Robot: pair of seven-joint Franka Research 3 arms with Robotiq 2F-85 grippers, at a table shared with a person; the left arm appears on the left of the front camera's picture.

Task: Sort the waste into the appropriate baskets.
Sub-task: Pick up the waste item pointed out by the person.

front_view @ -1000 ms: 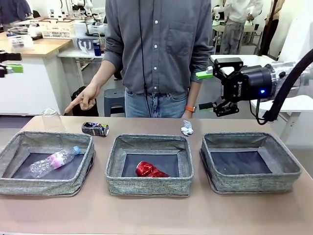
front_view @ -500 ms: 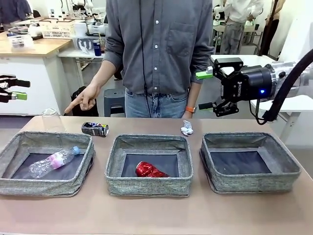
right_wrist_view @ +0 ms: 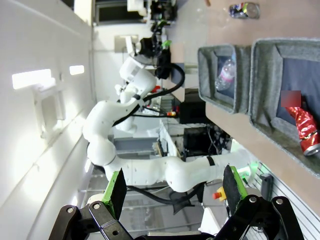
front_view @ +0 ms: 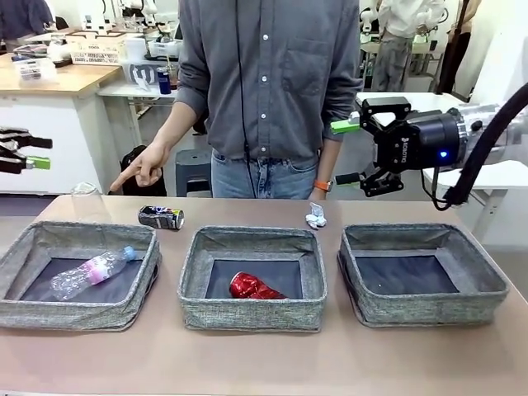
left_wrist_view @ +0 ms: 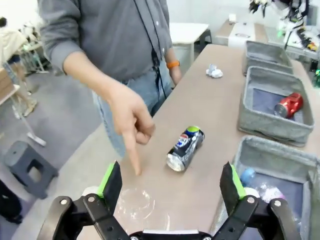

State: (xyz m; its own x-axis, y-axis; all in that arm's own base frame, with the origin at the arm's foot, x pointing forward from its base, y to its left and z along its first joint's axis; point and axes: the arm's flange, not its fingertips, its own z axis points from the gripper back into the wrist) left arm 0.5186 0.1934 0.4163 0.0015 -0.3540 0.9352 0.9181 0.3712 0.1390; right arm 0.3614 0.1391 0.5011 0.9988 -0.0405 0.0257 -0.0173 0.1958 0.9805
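Note:
A clear plastic cup [front_view: 87, 200] stands at the table's far left corner, and a person's hand [front_view: 142, 168] points a finger down at it. A dark printed can [front_view: 161, 217] lies behind the left basket [front_view: 66, 313], which holds a clear bottle with a pink label [front_view: 91, 271]. The middle basket [front_view: 252, 315] holds a crushed red can [front_view: 252, 286]. A crumpled paper wad [front_view: 315, 216] lies behind it. The right basket [front_view: 429, 309] holds nothing. My left gripper [front_view: 40, 153] hovers open off the table's left end, with the cup [left_wrist_view: 135, 205] between its fingers [left_wrist_view: 110, 180] in the left wrist view. My right gripper [front_view: 345, 153] hangs open above the table's far right.
The person stands at the far edge, behind the middle basket. Bare tabletop runs along the front of the baskets and between them. In the right wrist view the left arm [right_wrist_view: 135, 125] shows beyond the left basket [right_wrist_view: 210, 75].
My left gripper has dropped lower at the picture's left edge and come slightly inward. The right gripper and the person's pointing hand have held still.

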